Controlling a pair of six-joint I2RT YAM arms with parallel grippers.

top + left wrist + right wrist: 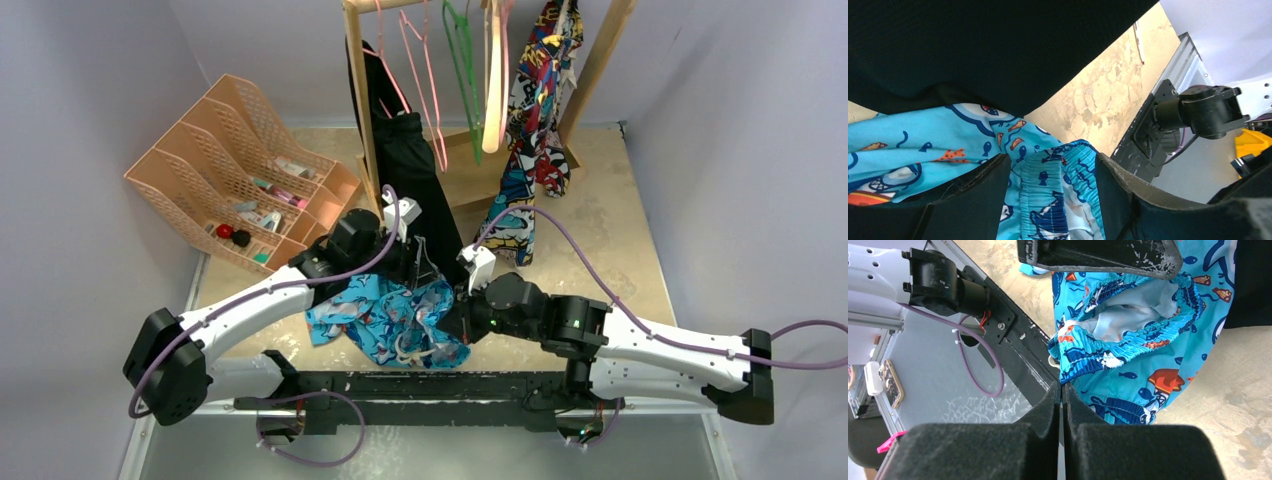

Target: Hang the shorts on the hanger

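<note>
- A beige table (620,260) is enclosed by pale lilac walls, and a wooden rack (360,100) is set at the far edge, well beyond both grippers.
- A black garment (410,170) is hung from the rack just past the left gripper (1053,170). A comic-print garment (535,110) is hung farther off, beyond the right gripper (1062,390).
- A peach file organiser (230,150) is seen out to the left of the left gripper.
- The shorts (385,320) are held up at the waistband between the two grippers, at the near side.
- The hanger (435,125) is left on the rack, above and beyond both grippers, and nothing is draped on it yet.
- The fabric is judged light, limp and slippery. The gathered elastic waistband (1133,335) is judged the firmest hold, and it should be gripped at two spread points so the opening stays wide.
- The right gripper's jaws are pressed together on the near edge of the waistband.
- The left gripper's jaws are seen apart, with bunched waistband filling the gap. Whether the cloth is pinched cannot be told.
- A white drawstring (410,350) is looped loose below the right gripper and may snag.
</note>
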